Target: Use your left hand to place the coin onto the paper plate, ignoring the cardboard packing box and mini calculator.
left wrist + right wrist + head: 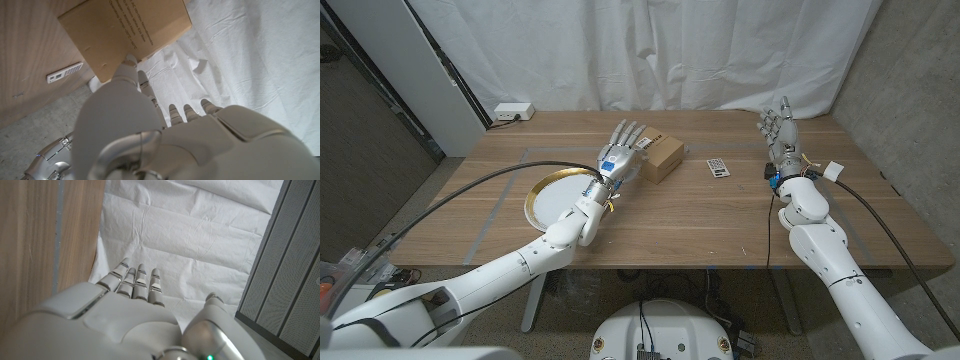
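1. Two hands hang above the wooden desk (720, 225), both with fingers spread and holding nothing.
2. Left hand (618, 155) sits between the paper plate (552, 197) at its 8 o'clock and the cardboard packing box (661, 158) at its 3 o'clock.
3. Mini calculator (718, 167) lies at 3 o'clock of the box.
4. Right hand (778, 130) stands at the desk's far right.
5. Where the coin lies, I cannot tell.

Brown cardboard packing box (662, 158), white gold-rimmed paper plate (542, 183), white mini calculator (718, 167), light wooden table (700, 215)
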